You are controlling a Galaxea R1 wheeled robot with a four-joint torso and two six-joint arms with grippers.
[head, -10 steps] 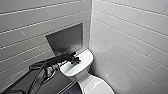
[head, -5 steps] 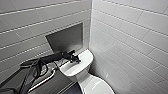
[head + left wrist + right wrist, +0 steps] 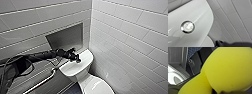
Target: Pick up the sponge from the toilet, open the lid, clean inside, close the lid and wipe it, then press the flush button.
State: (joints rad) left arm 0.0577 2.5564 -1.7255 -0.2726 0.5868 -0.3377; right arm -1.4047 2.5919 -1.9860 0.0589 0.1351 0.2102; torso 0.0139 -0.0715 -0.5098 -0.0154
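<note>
The white toilet's tank top point(image 3: 82, 65) stands in the tiled corner, with the shut lid point(image 3: 98, 86) in front of it. My left gripper point(image 3: 77, 59) is shut and is held in the air above the tank top. The left wrist view looks down close on the round, shiny flush button point(image 3: 187, 26) in the white tank top point(image 3: 199, 16). The yellow sponge point(image 3: 226, 70) looms large in the right wrist view, pinched in my right gripper, which is shut on it.
A recessed niche point(image 3: 66, 37) is set in the tiled wall behind the tank. A metal grab rail point(image 3: 40, 83) runs low on the left wall. The right tiled wall point(image 3: 130, 45) stands close beside the toilet. Blue patterned floor point(image 3: 193, 51) is seen past the sponge.
The left arm's elbow has shifted a little. The left gripper has risen over the middle of the tank top.
</note>
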